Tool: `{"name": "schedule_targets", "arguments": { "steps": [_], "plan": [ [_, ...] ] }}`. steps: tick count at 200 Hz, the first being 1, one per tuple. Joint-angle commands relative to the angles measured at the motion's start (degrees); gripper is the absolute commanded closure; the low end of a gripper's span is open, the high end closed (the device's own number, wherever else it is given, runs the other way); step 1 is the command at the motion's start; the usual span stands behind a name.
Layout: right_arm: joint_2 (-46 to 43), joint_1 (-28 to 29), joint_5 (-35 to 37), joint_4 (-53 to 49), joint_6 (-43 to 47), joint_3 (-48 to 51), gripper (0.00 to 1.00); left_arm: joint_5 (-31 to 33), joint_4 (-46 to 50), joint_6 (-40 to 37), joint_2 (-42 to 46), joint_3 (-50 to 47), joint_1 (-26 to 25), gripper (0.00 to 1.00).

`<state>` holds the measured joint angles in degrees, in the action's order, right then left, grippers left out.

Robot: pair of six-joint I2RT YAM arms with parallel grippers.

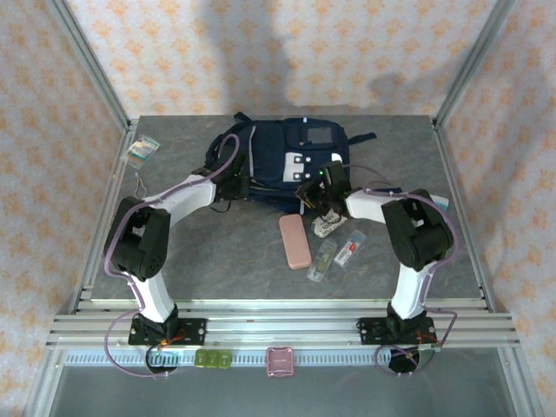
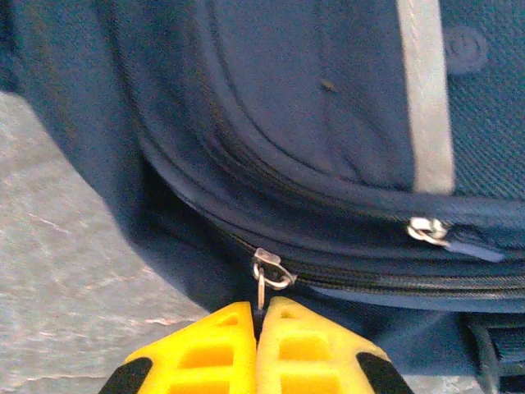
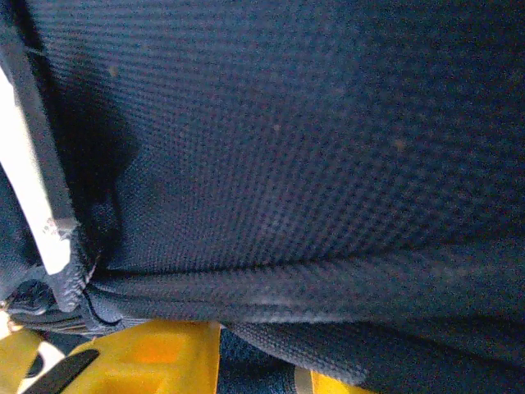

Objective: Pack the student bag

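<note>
From above, the student bag [image 1: 291, 156] lies flat in the upper middle of the frame, on the grey table [image 1: 191, 261]. The left gripper [image 1: 233, 187] is at the lower left edge of the bag, and the right gripper [image 1: 317, 193] is at its lower right edge. Under the bag, in the middle of the frame, lie a pink case [image 1: 295, 241], a white crumpled thing [image 1: 328, 226] and two clear packets [image 1: 323, 259].

In the left wrist view the navy bag takes the upper and right part, with its grey stripe [image 2: 426, 90] at the upper right. At the bottom centre the yellow fingers [image 2: 221, 349] are pressed together and pinch the thin metal zipper pull [image 2: 261, 289]. A second slider [image 2: 428, 230] sits further right, on the zipper line above.

In the right wrist view navy cloth covers nearly the whole frame. Along the bottom edge the yellow fingers [image 3: 156, 353] stand apart with a fold of the cloth between them. I cannot tell if they squeeze it.
</note>
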<state>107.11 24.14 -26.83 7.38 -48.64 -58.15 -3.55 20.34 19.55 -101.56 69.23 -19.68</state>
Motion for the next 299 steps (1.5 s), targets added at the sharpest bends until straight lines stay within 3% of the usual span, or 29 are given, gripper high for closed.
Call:
{"name": "schedule_targets", "arguments": {
  "steps": [1, 24, 72, 95, 115, 148, 165, 189, 219, 264, 289, 299],
  "plan": [
    [2.46, -3.96, 9.44, -3.95, -1.77, -1.08, 0.68, 7.28, 3.65, -2.01, 3.96, -0.65, 1.34, 1.0],
    [3.82, -4.15, 9.16, -5.47, 0.14, -5.43, 0.68, 1.44, 4.41, -1.98, 6.56, -2.74, 0.11, 1.0],
    [8.17, -4.58, 8.47, -8.88, 4.32, -17.23, 0.66, -4.23, 3.6, 1.26, 11.4, -6.81, -7.13, 1.0],
    [9.07, -4.5, 3.99, -10.32, 7.06, -21.65, 0.61, -3.22, -1.18, 4.57, 11.83, -8.49, -8.33, 1.0],
    [4.11, -4.01, 1.27, -9.22, 6.89, -18.42, 0.46, -3.11, -6.16, 6.68, 11.25, -8.82, -8.71, 1.0],
    [-7.06, -3.57, -4.59, -6.49, 2.68, -7.53, 0.33, -5.42, -8.46, 7.87, 8.03, -4.46, -9.66, 1.0],
    [-11.01, -3.02, -9.37, -1.05, -1.96, -0.42, 0.32, -6.53, -8.87, 7.87, 6.96, -2.79, -10.08, 1.0],
    [-10.78, -0.92, -14.38, 6.47, -7.16, 3.27, 0.32, -7.87, -8.85, 7.86, 6.22, -1.32, -10.84, 1.0],
    [-5.65, 2.1, -16.28, 12.63, -11.79, 1.05, 0.32, -8.1, -7.94, 7.29, 6.62, -0.93, -11.95, 1.0],
    [2.11, 4.32, -15.45, 14.33, -15.24, -5.22, 0.34, -9.21, -9.02, 7.58, 8.51, -3.81, -12.55, 1.0],
    [6.18, 4.86, -13.34, 15.07, -17.07, -8.25, 0.45, -9.81, -9.16, 7.6, 8.19, -4.05, -13.22, 1.0],
    [7.51, 4.86, -13.06, 16.41, -18.12, -8.89, 0.58, -10.1, -9.42, 7.78, 8.15, -4.32, -13.32, 1.0]
  ]
}}
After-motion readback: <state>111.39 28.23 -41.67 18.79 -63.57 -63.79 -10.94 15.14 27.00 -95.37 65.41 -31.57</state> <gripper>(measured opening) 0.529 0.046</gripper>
